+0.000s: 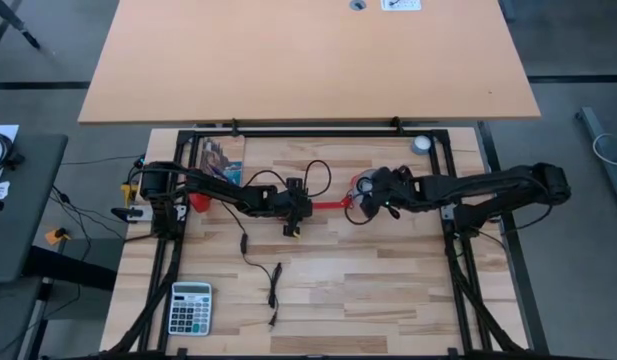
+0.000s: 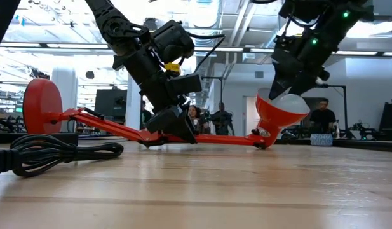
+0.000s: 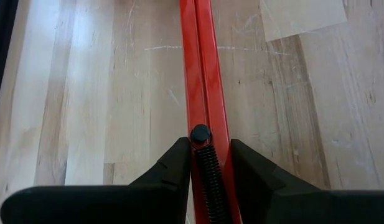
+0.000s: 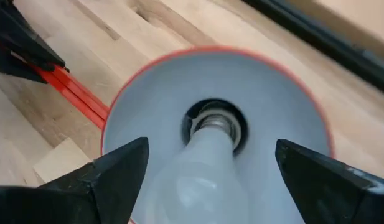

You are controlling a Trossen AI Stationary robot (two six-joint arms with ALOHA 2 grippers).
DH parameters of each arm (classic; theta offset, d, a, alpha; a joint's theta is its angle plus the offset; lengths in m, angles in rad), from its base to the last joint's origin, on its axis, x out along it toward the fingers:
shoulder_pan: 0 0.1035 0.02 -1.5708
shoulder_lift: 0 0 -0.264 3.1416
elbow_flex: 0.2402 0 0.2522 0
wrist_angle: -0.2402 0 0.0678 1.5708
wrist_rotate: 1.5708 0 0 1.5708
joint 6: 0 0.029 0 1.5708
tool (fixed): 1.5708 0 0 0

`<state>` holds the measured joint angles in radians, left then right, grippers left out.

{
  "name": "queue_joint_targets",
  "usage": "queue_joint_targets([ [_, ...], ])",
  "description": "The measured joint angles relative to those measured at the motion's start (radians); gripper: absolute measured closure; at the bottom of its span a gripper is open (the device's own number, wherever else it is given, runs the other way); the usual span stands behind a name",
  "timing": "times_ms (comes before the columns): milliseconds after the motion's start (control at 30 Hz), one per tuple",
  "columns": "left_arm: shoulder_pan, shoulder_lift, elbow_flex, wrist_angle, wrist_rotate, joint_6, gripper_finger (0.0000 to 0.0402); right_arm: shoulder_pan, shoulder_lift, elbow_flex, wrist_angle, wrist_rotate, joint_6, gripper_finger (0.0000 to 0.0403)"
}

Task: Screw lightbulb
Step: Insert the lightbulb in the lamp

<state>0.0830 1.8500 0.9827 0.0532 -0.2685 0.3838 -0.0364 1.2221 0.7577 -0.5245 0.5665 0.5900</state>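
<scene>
Half the lightbulb (image 4: 204, 168) sits hidden, seemingly between right gripper (image 4: 210, 180) fingers.

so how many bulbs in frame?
1. The lightbulb sits with its base in the socket of the red lamp shade, between the open fingers of the right claw. The shade may hide others.

Lab (people (image 2: 322, 114) at distant benches)
</scene>
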Motion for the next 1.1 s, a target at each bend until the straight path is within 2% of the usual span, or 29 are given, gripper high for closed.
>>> queue_joint_targets([
  [167,0.000,0.000,0.000,-0.001,-0.001,-0.006,0.0321,0.061,0.000,0.086,-0.203,0.005,-0.065,0.0042],
  [300,0.000,0.000,0.000,-0.001,-0.002,-0.014,0.0321,0.142,0.000,0.080,-0.258,0.029,0.064,0.0042],
  [667,0.000,0.000,0.000,-0.002,-0.003,-0.018,0.0321,0.385,0.094,-0.023,-0.109,0.413,0.224,0.0031],
  [833,0.000,0.000,0.000,-0.002,-0.004,-0.015,0.0321,0.383,0.173,-0.044,-0.104,0.455,0.300,0.0030],
  [1100,0.002,0.001,0.000,-0.002,-0.015,-0.016,0.0321,0.316,0.280,-0.045,-0.075,0.473,0.304,0.0033],
])
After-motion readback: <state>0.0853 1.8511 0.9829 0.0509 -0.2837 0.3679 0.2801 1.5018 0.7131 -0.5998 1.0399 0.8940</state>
